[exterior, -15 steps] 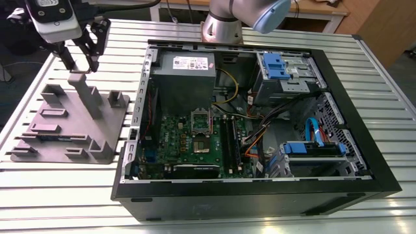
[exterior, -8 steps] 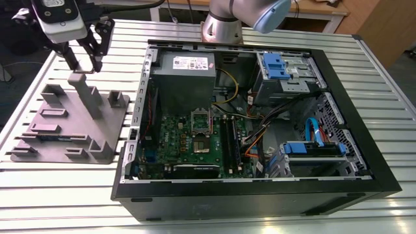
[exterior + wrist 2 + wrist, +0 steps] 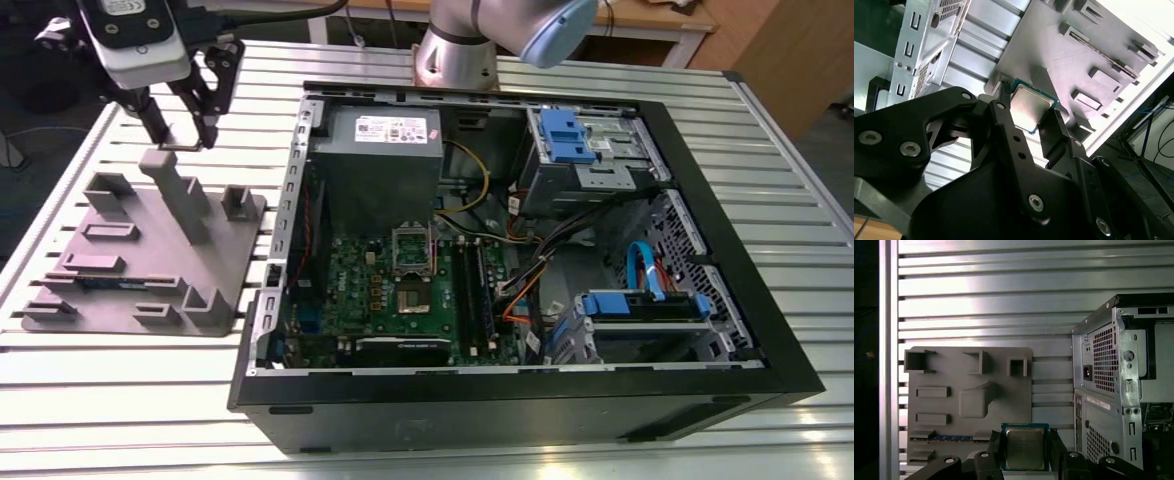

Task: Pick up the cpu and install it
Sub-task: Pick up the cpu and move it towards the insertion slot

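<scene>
Cpu, a small flat square chip with a silvery metal top point(image 3: 1025, 449), is clamped between the black fingers point(image 3: 996, 447) of the gripper point(image 3: 180, 141). It hangs above the grey plastic holder tray point(image 3: 147, 250), near the slatted metal table's point(image 3: 120, 400) edge at the exterior view's left.

Slatted metal table point(image 3: 134, 400), grey fixture point(image 3: 147, 262), computer case point(image 3: 534, 405)

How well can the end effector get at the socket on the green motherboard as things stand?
Probably yes. The case lies open and nothing seems to cover the socket; the cables sit to the exterior view's right of it. The end effector, holding the cpu, hangs outside the case.
</scene>
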